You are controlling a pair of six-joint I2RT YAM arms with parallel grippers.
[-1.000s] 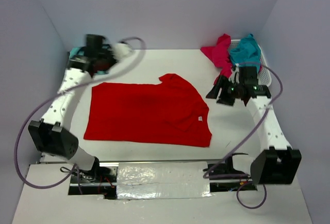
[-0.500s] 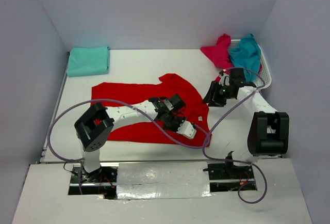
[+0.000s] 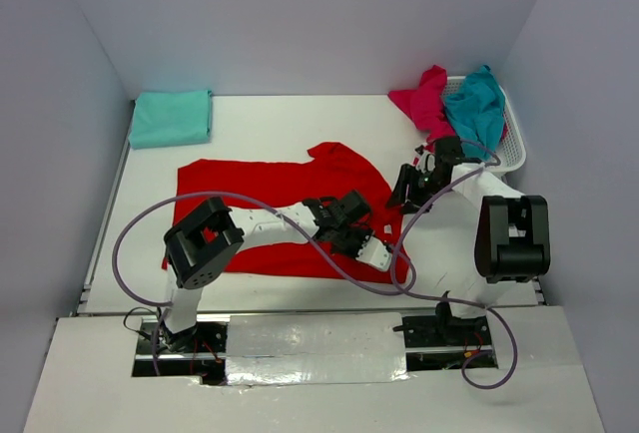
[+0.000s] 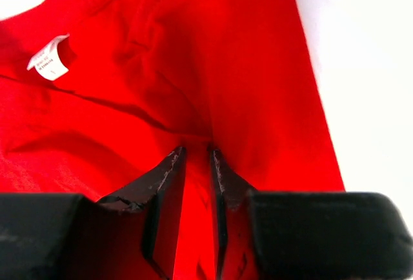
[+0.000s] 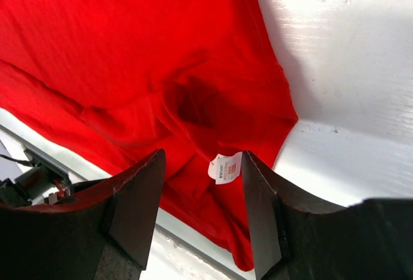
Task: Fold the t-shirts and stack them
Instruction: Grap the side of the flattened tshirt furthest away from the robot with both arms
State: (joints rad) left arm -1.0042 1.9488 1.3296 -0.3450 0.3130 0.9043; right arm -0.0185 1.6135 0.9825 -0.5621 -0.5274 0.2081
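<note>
A red t-shirt [image 3: 270, 214] lies spread flat mid-table. My left gripper [image 3: 364, 243] reaches across it to its near right part. In the left wrist view this gripper [image 4: 197, 151] is part open over the red t-shirt [image 4: 161, 48]. My right gripper [image 3: 407, 194] hovers at the shirt's right edge. In the right wrist view it [image 5: 203, 157] is open and empty above the red cloth [image 5: 129, 41], with the white label [image 5: 224, 167] between its fingers. A folded teal t-shirt [image 3: 170, 117] lies at the back left.
A white mesh basket [image 3: 514, 149] at the back right holds a magenta t-shirt [image 3: 424, 104] and a teal t-shirt [image 3: 477, 99], both hanging over its rim. Grey walls enclose the table on three sides.
My left arm swung from the back left corner, where the folded teal shirt now shows, to the red shirt's near right part. My right gripper moved in towards the shirt's right edge.
</note>
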